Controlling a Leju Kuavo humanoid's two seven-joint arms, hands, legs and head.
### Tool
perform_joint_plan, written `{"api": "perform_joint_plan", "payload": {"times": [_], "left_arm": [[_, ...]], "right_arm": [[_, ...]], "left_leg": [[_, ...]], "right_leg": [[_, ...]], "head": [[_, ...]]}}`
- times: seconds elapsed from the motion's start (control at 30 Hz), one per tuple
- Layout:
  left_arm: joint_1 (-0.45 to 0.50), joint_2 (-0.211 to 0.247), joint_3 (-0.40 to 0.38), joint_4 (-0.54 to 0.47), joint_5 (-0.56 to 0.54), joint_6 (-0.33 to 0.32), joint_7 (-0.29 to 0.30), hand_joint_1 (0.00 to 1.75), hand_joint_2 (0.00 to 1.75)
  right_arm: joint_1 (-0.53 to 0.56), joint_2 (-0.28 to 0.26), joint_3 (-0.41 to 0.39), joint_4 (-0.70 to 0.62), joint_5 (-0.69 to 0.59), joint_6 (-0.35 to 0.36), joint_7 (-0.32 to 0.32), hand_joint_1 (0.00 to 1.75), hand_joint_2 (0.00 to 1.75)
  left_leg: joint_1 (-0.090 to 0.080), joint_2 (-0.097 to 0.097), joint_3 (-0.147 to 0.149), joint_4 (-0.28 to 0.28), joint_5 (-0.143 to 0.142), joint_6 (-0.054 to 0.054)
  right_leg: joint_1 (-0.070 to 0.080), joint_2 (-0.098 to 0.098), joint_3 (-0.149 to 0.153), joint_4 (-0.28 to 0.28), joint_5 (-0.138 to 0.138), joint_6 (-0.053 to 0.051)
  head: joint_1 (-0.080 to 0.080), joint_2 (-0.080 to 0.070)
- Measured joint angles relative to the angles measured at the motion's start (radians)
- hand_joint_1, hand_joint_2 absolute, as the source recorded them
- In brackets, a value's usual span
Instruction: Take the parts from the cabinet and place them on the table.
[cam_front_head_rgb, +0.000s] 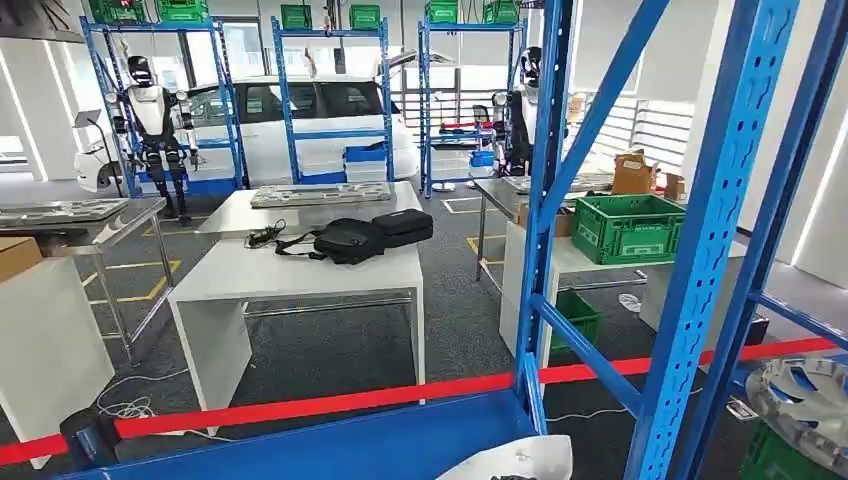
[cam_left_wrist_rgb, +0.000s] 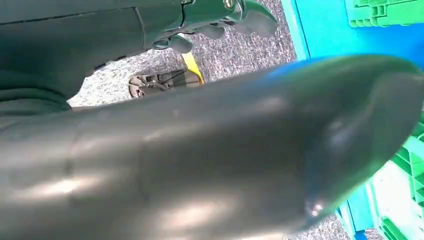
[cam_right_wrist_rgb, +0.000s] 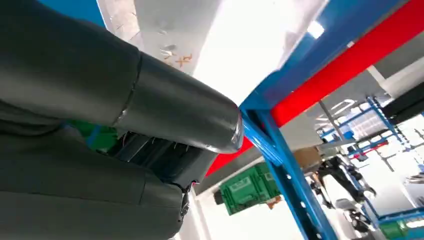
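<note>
- We look out through a blue shelving rack (cam_front_head_rgb: 716, 200) whose uprights and slanted braces cross the right side of the head view; a blue shelf (cam_front_head_rgb: 330, 448) of the rack runs along the bottom edge.
- At the bottom of the head view a white, rounded part (cam_front_head_rgb: 505, 458) rests on that blue shelf, just beside the foot of a blue upright — it is cut off by the frame edge.
- Low on the right, behind the rack's posts, we see a silver wheel-like part (cam_front_head_rgb: 805, 395) with curved spokes, sitting above something green.
- A red tape (cam_front_head_rgb: 330, 403) stretches across the floor area beyond the rack.
- Past the tape stands a white table (cam_front_head_rgb: 300, 275) with a black bag (cam_front_head_rgb: 352, 240) and a black case (cam_front_head_rgb: 403, 226) on it; a grey tray (cam_front_head_rgb: 320, 194) lies on a metal table behind it.
- To the right, a green crate (cam_front_head_rgb: 628, 226) sits on another white table.
- In the background we see a white car (cam_front_head_rgb: 300, 120), more blue racks, and a humanoid robot (cam_front_head_rgb: 153, 120) standing at the left.
- Our left hand (cam_left_wrist_rgb: 220, 20) hangs over grey carpet; its dark fingers look loosely curled with nothing in them, though the thick grey thumb in front hides much — we cannot tell its state for sure.
- Our right hand (cam_right_wrist_rgb: 165, 160) is close to the rack's blue beam; its fingers are hidden behind the grey thumb and cover, so we cannot tell how they lie.
</note>
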Motion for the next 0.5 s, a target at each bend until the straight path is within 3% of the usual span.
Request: {"api": "perform_joint_plan", "payload": {"times": [0.33, 0.37, 0.4, 0.43, 0.47, 0.5], "left_arm": [[-0.001, 0.0, 0.0, 0.0, -0.001, 0.004, -0.002, 0.0, 0.0], [-0.001, 0.0, 0.0, 0.0, -0.001, -0.005, -0.009, 0.0, 0.0], [-0.002, 0.0, 0.0, 0.0, -0.001, -0.017, -0.016, 0.0, 1.75], [-0.002, 0.0, 0.0, 0.0, -0.001, -0.032, -0.022, 0.0, 1.75], [-0.003, 0.0, 0.0, 0.0, -0.001, -0.046, -0.02, 0.0, 0.0], [-0.004, 0.0, 0.0, 0.0, -0.001, -0.063, -0.014, 0.0, 0.0]], "right_arm": [[0.013, 0.0, -0.006, 0.0, -0.006, -0.005, 0.003, 1.75, 0.0], [0.013, 0.0, -0.006, 0.0, -0.006, -0.006, 0.003, 0.0, 0.0], [0.014, 0.0, -0.006, 0.0, -0.006, -0.006, 0.003, 0.0, 0.0], [0.014, 0.0, -0.006, 0.0, -0.006, -0.006, 0.004, 0.0, 0.0], [0.016, 0.0, -0.006, 0.0, -0.006, -0.006, 0.003, 0.0, 0.0], [0.017, 0.0, -0.006, 0.0, -0.006, -0.006, 0.003, 0.0, 0.0]], "left_leg": [[0.0, 0.0, 0.0, 0.0, 0.0, 0.0], [0.0, 0.0, 0.0, 0.0, 0.0, 0.0], [0.0, 0.0, 0.0, 0.0, 0.0, 0.0], [0.0, 0.0, 0.0, 0.0, 0.0, 0.0], [0.0, 0.0, 0.0, 0.0, 0.0, 0.0], [0.0, 0.0, 0.0, 0.0, 0.0, 0.0]], "right_leg": [[0.0, 0.0, 0.0, 0.0, 0.0, 0.0], [0.0, 0.0, 0.0, 0.0, 0.0, 0.0], [0.0, 0.0, 0.0, 0.0, 0.0, 0.0], [0.0, 0.0, 0.0, 0.0, 0.0, 0.0], [0.0, 0.0, 0.0, 0.0, 0.0, 0.0], [0.0, 0.0, 0.0, 0.0, 0.0, 0.0]], "head": [[0.0, 0.0], [0.0, 0.0], [0.0, 0.0], [0.0, 0.0], [0.0, 0.0], [0.0, 0.0]]}}
